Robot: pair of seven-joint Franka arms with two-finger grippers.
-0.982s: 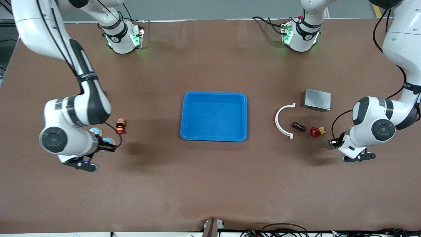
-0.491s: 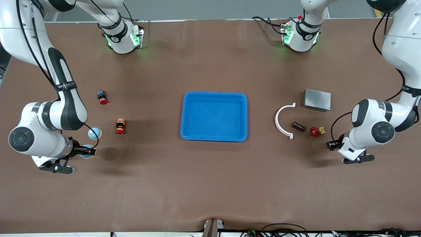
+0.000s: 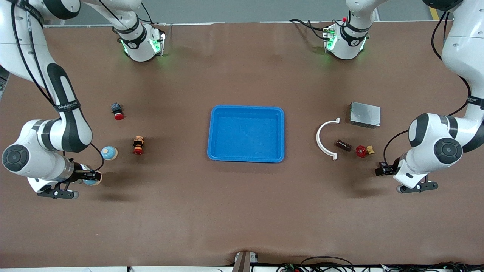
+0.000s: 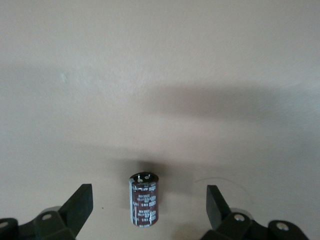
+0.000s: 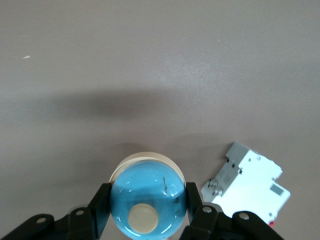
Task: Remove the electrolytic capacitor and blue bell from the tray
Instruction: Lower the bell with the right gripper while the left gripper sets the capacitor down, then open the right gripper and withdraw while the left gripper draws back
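The right gripper [image 5: 148, 210], low in the front view at the right arm's end of the table, is clamping a blue bell [image 5: 148, 199] between its partly open fingers. The left gripper [image 4: 148, 207], low at the left arm's end, is standing wide open, gripping nothing; the capacitor [image 4: 144, 199] is sitting on the table [image 4: 160, 75] between its fingers, touching neither.

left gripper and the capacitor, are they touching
Apart. The left wrist view shows the left gripper open, its fingers wide of the capacitor, bare table on both sides.
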